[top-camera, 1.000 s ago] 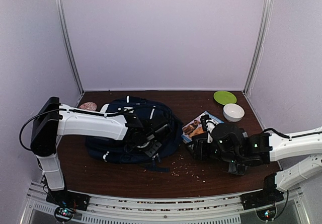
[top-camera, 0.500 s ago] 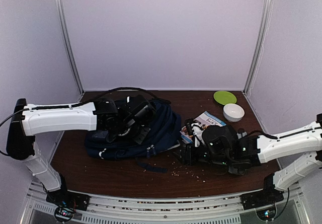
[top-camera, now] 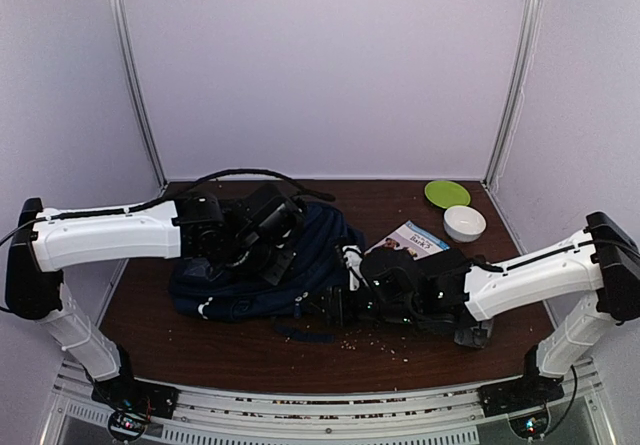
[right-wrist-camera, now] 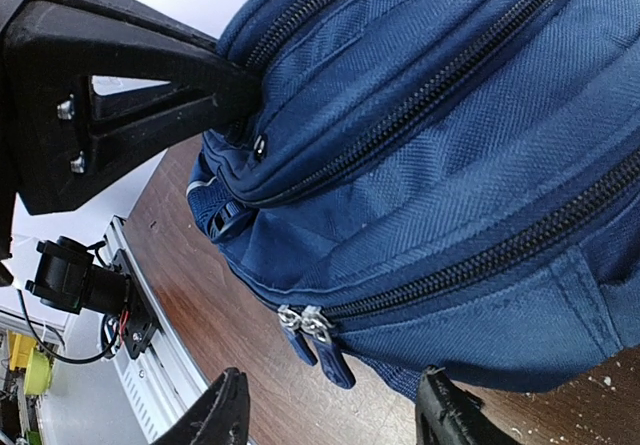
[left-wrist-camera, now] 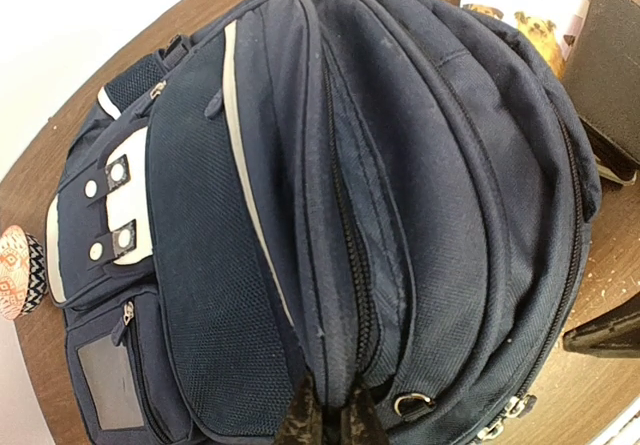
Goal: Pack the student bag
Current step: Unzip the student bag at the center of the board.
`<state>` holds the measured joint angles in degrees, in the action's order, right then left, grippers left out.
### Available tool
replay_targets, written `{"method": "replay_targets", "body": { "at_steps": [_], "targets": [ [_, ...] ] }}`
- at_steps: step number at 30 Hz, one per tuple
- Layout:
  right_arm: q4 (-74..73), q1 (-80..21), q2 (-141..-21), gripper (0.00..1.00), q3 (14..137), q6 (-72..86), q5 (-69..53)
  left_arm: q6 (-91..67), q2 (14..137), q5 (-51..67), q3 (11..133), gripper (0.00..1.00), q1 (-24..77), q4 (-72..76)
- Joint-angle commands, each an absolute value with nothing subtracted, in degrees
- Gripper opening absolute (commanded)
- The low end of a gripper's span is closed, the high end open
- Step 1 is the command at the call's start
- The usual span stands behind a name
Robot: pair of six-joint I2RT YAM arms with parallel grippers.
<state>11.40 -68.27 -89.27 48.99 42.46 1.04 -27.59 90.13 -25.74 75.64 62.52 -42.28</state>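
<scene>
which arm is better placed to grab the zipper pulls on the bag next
Right. The right hand is open just below the zipper pulls, facing them. The left hand is shut on the student bag fabric, so it is occupied.

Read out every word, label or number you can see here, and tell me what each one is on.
On the booklet: a printed title above pictures of dogs, cut off and too blurred to read.
On the student bag: no lettering visible; its white patch shows only round studs.
Nothing else carries readable text.
</scene>
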Motion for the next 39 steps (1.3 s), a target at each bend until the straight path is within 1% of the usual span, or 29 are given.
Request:
{"method": "replay_targets", "body": {
  "at_steps": [1,21,32,39],
  "targets": [
    [10.53,-68.32,-90.74,0.55,51.23,44.22,1.64,-28.99,86.67,-26.02,76.51,0.00,62.75,-37.45],
    [9.37,-68.34,-95.96,0.32,53.82,47.26,2.06,-30.10,87.03,-26.17,78.39,0.00,62.75,-38.02],
    [9.15,-68.30,-97.39,0.25,54.90,48.21,2.81,-30.41,86.91,-25.44,78.41,0.00,62.75,-38.03],
    [9.06,-68.30,-97.67,0.16,55.20,48.24,2.99,-30.66,86.78,-25.32,78.22,0.00,62.75,-38.05]
  ]
}}
